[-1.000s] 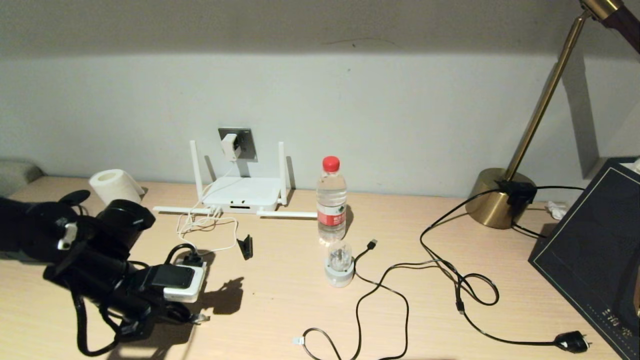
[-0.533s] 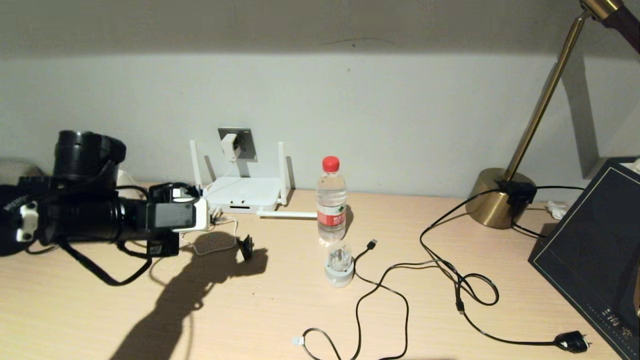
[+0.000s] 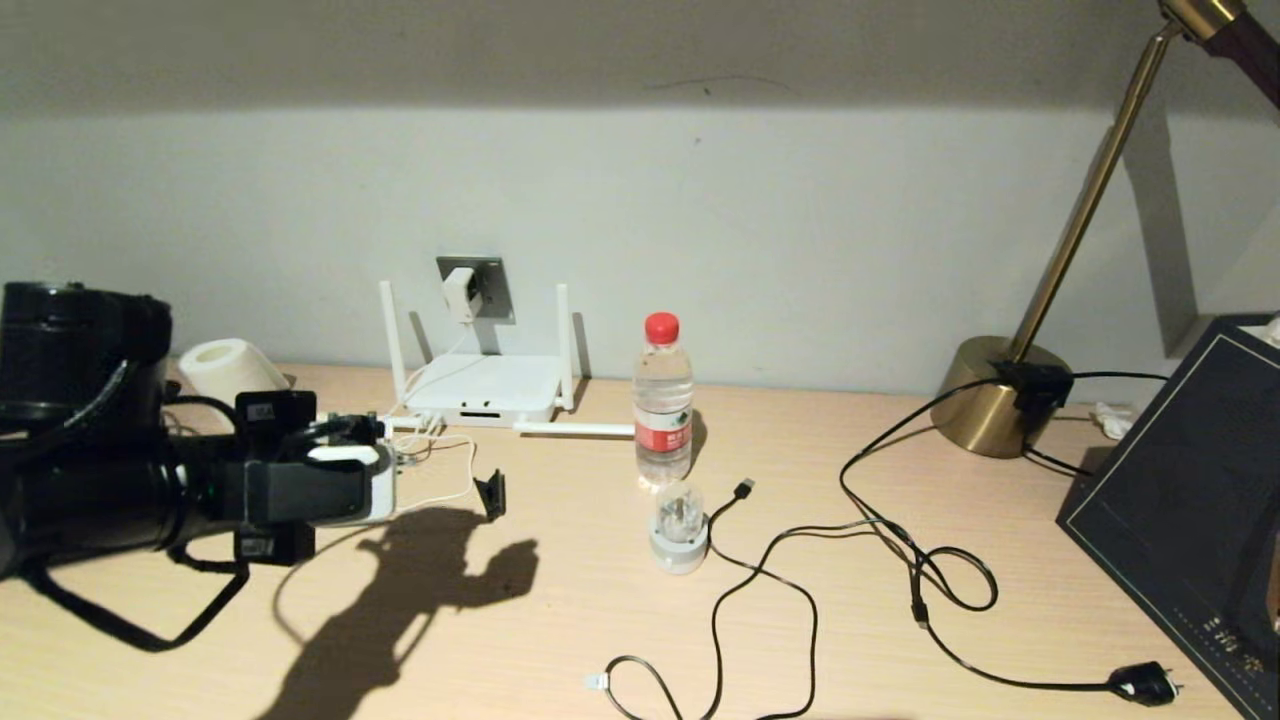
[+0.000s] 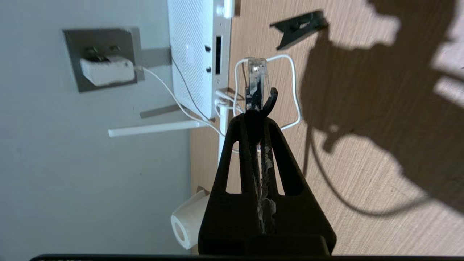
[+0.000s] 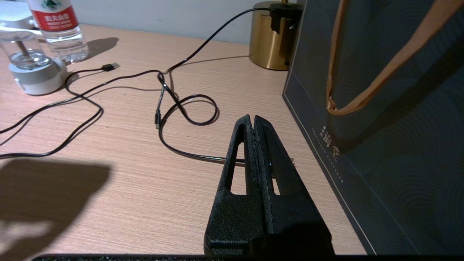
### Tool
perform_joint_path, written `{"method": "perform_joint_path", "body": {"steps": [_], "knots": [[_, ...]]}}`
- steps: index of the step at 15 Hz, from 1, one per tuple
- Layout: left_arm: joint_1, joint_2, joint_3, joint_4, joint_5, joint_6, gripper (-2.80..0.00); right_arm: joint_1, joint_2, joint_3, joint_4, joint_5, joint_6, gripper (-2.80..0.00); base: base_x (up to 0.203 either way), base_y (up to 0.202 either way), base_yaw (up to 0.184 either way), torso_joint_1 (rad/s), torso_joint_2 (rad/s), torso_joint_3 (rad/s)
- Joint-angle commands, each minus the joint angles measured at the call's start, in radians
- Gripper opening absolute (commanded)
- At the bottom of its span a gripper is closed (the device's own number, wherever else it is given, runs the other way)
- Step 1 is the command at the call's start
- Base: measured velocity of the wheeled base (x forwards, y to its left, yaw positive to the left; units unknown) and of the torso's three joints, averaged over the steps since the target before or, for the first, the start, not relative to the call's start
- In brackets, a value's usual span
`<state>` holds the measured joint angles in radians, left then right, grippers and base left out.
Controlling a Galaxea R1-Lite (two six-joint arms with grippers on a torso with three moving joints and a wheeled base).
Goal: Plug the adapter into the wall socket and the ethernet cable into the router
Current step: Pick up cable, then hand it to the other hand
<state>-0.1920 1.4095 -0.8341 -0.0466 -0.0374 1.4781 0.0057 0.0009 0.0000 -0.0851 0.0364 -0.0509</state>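
We hold the ethernet cable pinched by its clear plug in our left gripper, just short of the router. The adapter sits in the wall socket. A tilted plug may jam against 1 port's edge. Our right gripper rests pressed together, empty.

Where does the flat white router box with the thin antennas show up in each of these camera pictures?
Head view: the flat white router sits at the back of the desk against the wall, below the grey wall socket.
Left wrist view: the router fills the upper middle, turned sideways.
Right wrist view: part of the router shows at the top left edge.
Shared landmark: the wall socket with the white adapter plugged in.
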Motion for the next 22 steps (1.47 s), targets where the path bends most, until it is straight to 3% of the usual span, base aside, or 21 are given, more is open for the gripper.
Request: {"method": "perform_joint_path", "body": {"steps": [1, 5, 9, 10, 11, 13, 14, 15, 18, 21, 22], "knots": [[-0.034, -0.043, 0.015, -0.004, 0.010, 0.007, -2.80, 0.000, 0.000, 0.035, -0.001, 0.000, 0.000, -2.80, 0.000, 0.000, 0.000, 0.000, 0.00, 0.000], [-0.089, -0.122, 0.099, -0.028, 0.010, -0.061, -2.80, 0.000, 0.001, 0.035, -0.002, 0.002, -0.015, -2.80, 0.000, 0.000, 0.000, 0.000, 0.00, 0.000], [-0.155, -0.077, 0.022, -0.033, 0.002, -0.086, -2.80, 0.000, -0.001, 0.031, -0.008, 0.001, -0.007, -2.80, 0.000, 0.000, 0.000, 0.000, 0.00, 0.000], [-0.212, -0.057, -0.002, -0.033, -0.004, -0.114, -2.80, 0.000, 0.001, 0.009, -0.015, 0.012, 0.060, -2.80, 0.000, 0.000, 0.000, 0.000, 0.00, 0.000], [-0.283, -0.033, -0.026, -0.034, -0.008, -0.173, -2.80, 0.000, 0.009, -0.045, -0.011, 0.049, 0.210, -2.80, 0.000, 0.000, 0.000, 0.000, 0.00, 0.000], [-0.423, 0.031, -0.089, -0.042, -0.010, -0.303, -2.80, 0.000, 0.057, -0.228, 0.042, 0.234, 0.514, -2.80, 0.000, 0.000, 0.000, 0.000, 0.00, 0.000], [-0.451, 0.064, -0.126, -0.047, -0.008, -0.329, -2.80, 0.001, 0.098, -0.292, 0.069, 0.392, 0.591, -2.80, 0.000, 0.000, 0.000, 0.000, 0.00, 0.000], [-0.476, 0.089, -0.140, -0.053, -0.008, -0.331, -2.80, 0.000, 0.166, -0.336, 0.087, 0.517, 0.637, -2.80, 0.000, 0.000, 0.000, 0.000, 0.00, 0.000], [-0.485, 0.113, -0.160, -0.088, -0.013, -0.331, -2.80, -0.004, 0.383, -0.464, 0.091, 0.728, 0.734, -2.80, 0.000, 0.000, 0.000, 0.000, 0.00, 0.000], [-0.521, 0.169, -0.236, -0.095, -0.013, -0.331, -2.80, -0.005, 0.603, -0.513, -0.014, 0.857, 0.763, -2.80, 0.000, 0.000, 0.000, 0.000, 0.00, 0.000], [-0.533, 0.186, -0.272, -0.095, -0.013, -0.331, -2.80, -0.005, 0.671, -0.519, -0.069, 0.873, 0.766, 0.00, 0.000, 0.000, 0.000, 0.000, 0.00, 0.000]]}}
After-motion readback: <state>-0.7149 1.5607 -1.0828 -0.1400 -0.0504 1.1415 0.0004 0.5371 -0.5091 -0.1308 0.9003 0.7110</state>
